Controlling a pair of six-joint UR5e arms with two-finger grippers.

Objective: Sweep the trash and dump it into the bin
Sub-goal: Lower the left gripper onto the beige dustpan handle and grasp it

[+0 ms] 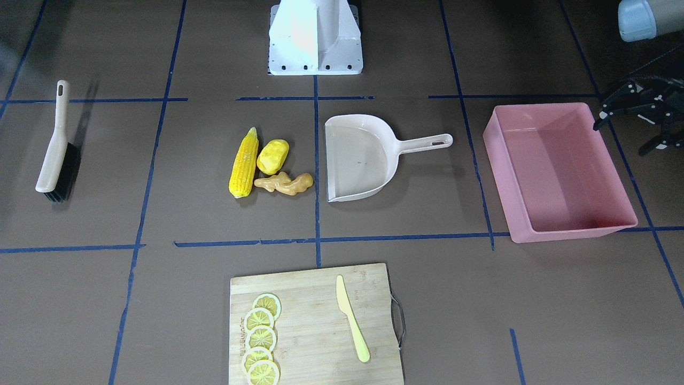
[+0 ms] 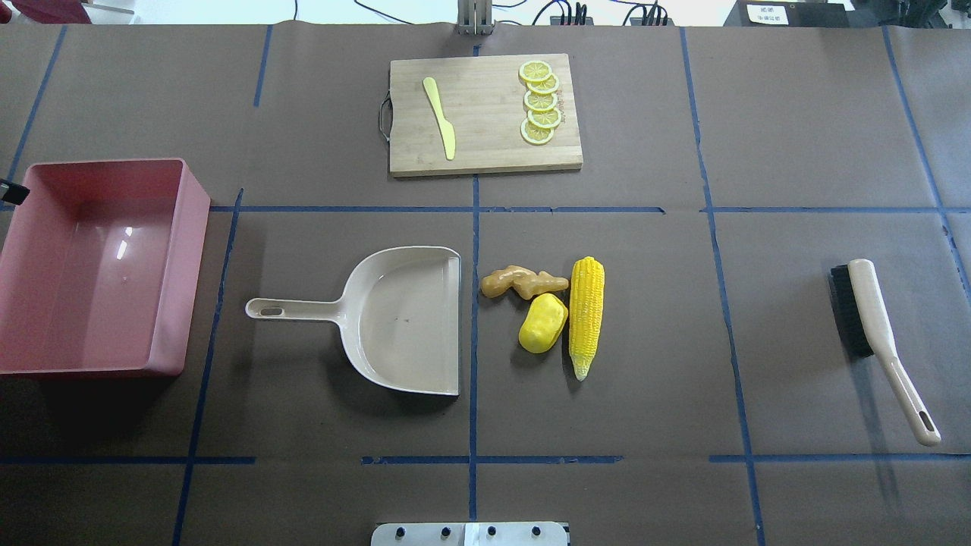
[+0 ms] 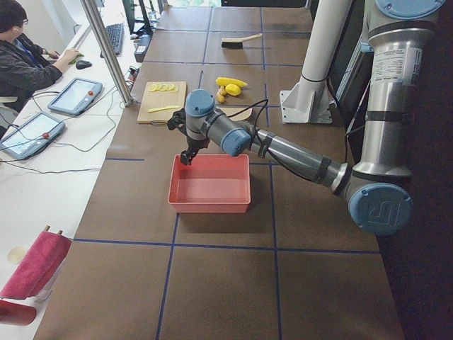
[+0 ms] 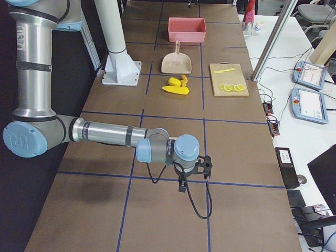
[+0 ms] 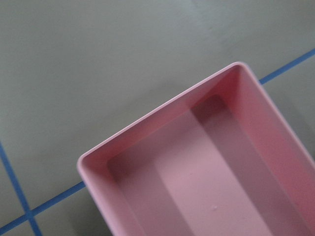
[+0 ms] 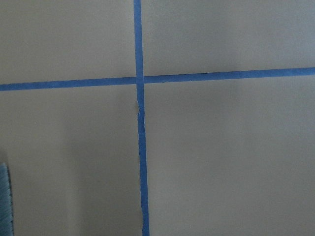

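The fingers of the left gripper (image 3: 185,157), above a corner of the bin (image 2: 186,265), and of the right gripper (image 4: 184,181), over bare worktop (image 2: 683,379), are released. The trash (image 2: 543,323) lies just beside the mouth of the dustpan (image 2: 402,318). It seems light, stiff and easily rolled, so the brush (image 2: 872,326) should be taken by its handle.

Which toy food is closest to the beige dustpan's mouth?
The tan knobbly ginger root, nearly at the lip of the beige plastic dustpan; the lumpy yellow potato and yellow corn cob lie farther off.
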